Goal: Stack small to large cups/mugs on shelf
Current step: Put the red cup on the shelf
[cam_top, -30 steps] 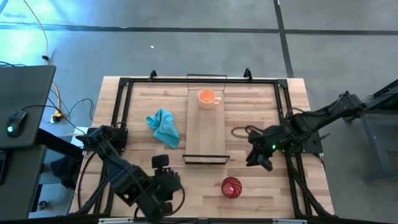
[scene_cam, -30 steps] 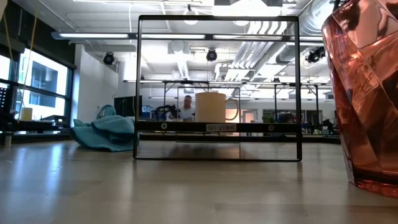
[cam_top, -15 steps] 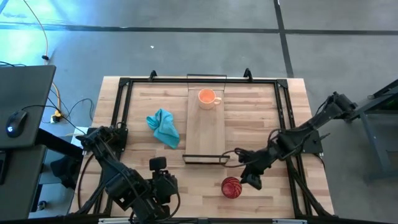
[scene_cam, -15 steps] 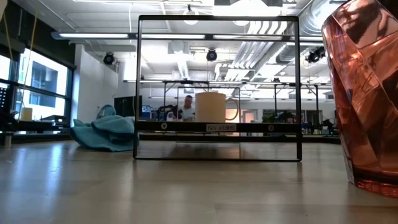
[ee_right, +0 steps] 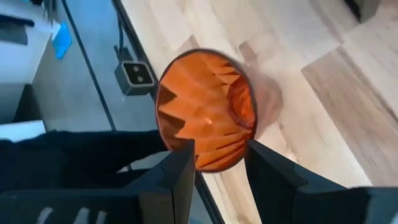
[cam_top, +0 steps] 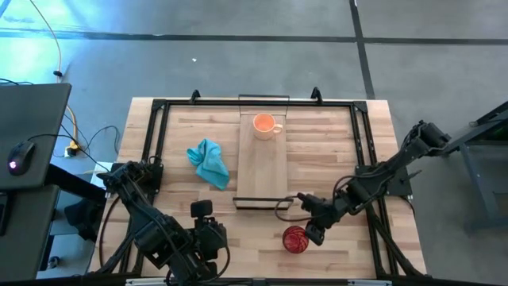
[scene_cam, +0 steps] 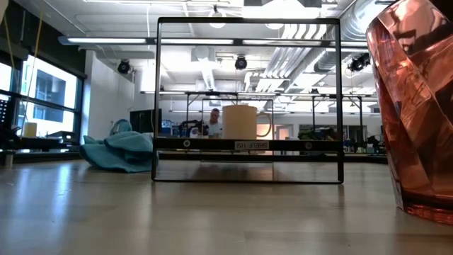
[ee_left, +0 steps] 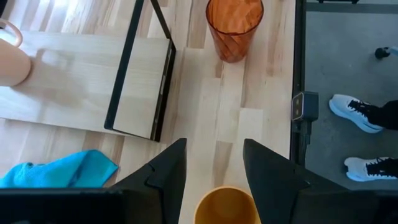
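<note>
Light wooden tabletop. Near edge: dark red faceted cup, right gripper beside it, jaws spread, cup not yet gripped; next it must close on the rim. Left gripper spread over amber-brown cup, cut off. Pale orange mug on far shelf board.

Right pincer fingers apart, dark red patterned cup between them, upright on wooden tabletop

Two dark jointed arms, black angular gripper fingers
</note>
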Controlling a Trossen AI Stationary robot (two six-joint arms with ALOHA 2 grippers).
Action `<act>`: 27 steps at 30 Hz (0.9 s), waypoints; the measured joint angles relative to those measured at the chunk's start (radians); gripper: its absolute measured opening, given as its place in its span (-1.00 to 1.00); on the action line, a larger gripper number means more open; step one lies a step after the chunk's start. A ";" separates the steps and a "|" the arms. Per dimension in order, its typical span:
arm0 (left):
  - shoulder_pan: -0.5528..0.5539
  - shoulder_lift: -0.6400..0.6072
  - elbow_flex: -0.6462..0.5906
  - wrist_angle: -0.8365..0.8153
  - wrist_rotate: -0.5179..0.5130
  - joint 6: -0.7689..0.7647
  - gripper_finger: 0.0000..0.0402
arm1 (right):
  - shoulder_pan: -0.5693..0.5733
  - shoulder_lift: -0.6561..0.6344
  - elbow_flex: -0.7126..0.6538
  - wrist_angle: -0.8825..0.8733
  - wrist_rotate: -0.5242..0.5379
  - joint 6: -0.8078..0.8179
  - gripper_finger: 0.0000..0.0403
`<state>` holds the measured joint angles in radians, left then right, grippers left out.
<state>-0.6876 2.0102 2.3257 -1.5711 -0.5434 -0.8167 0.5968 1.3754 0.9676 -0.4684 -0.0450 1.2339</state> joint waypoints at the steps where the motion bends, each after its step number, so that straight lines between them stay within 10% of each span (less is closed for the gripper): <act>1: 0.000 0.000 0.000 0.000 0.000 0.000 -0.27 | 0.000 0.000 0.000 -0.002 0.009 0.001 -0.35; 27: 0.000 0.000 0.000 0.000 -0.027 0.004 -0.27 | -0.001 0.024 0.000 -0.030 0.019 -0.001 -0.35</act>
<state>-0.6876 2.0102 2.3257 -1.5707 -0.5701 -0.8124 0.5961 1.3995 0.9676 -0.4981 -0.0258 1.2331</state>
